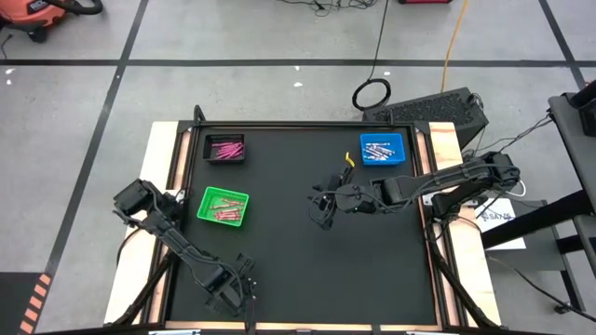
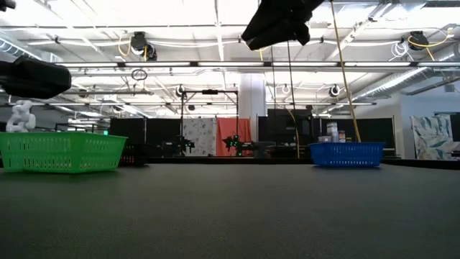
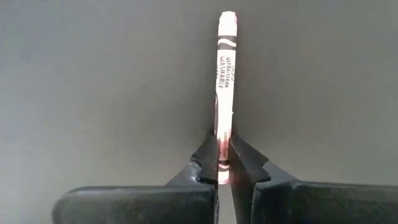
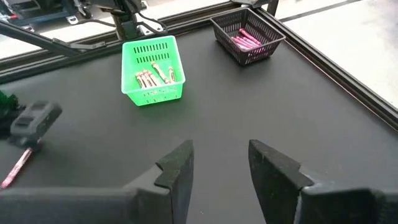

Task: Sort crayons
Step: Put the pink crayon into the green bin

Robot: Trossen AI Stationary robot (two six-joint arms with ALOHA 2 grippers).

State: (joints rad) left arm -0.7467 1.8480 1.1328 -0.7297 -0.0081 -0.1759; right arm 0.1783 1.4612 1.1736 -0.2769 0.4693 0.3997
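My left gripper (image 3: pixel 224 163) is near the table's front left (image 1: pixel 244 282) and is shut on a pink crayon (image 3: pixel 225 74) with a white printed wrapper. The crayon also shows in the right wrist view (image 4: pixel 17 167). My right gripper (image 4: pixel 221 165) is open and empty above the middle of the mat (image 1: pixel 322 210). A green tray (image 1: pixel 223 206) holds several tan-pink crayons. A black tray (image 1: pixel 224 149) holds several magenta crayons. A blue tray (image 1: pixel 383 149) holds several pale crayons. My left gripper pinches one end of the crayon (image 3: pixel 222 155) between its two fingers. The crayon lies along the fingers and sticks out well past their tips, toward the mat. The fingers slant downward. Whether the crayon's free end (image 3: pixel 227 17) touches the mat, I cannot tell.
The black mat (image 1: pixel 307 270) has a raised dark frame around it. The green tray stands at the left, the black tray at the far left, and the blue tray at the far right. The right arm (image 1: pixel 438 181) reaches in from the right edge.
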